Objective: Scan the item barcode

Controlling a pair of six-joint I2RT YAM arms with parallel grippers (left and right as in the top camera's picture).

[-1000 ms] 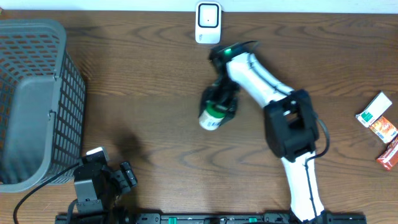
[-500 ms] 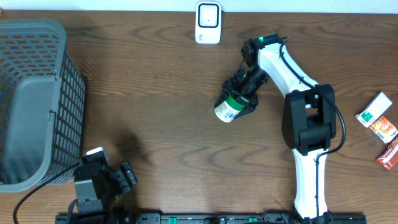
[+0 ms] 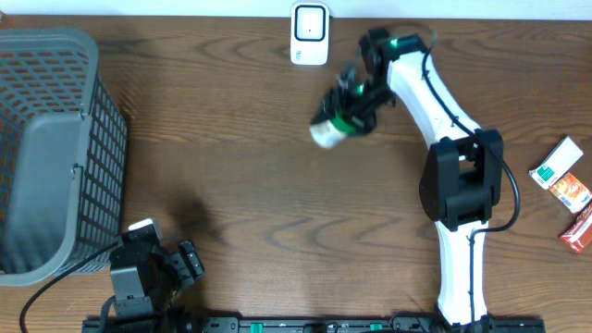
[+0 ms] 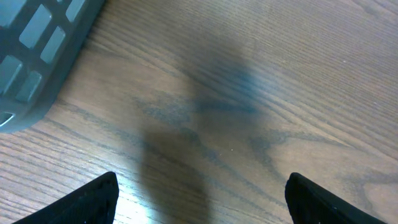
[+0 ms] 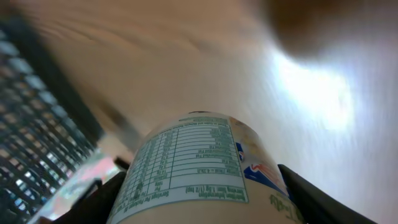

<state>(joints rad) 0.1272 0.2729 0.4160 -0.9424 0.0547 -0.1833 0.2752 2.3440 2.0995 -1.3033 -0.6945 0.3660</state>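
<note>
Right gripper (image 3: pixel 356 100): clamped on the bottle (image 3: pixel 331 129), jaws partway apart around its body.
Bottle: blurred in the overhead view, near the white scanner (image 3: pixel 309 34) at the table's (image 3: pixel 231 185) far edge.
Left gripper (image 4: pixel 202 202): spread wide, holding nothing, near the basket (image 3: pixel 55 148).
Right wrist view only: nutrition table printed on the bottle's label.
Left wrist view: basket corner against bare wood.

On your wooden table (image 3: pixel 231 185) a grey mesh basket (image 3: pixel 104 139) stands upright at the far left edge, its open top facing the overhead camera. At the right edge you have three small packs lying close together: a white-and-green box (image 3: pixel 556 162), an orange packet (image 3: pixel 571 192) just beside it, and a red packet (image 3: pixel 578 228) nearest the robot's base, partly cut off by the frame.
</note>
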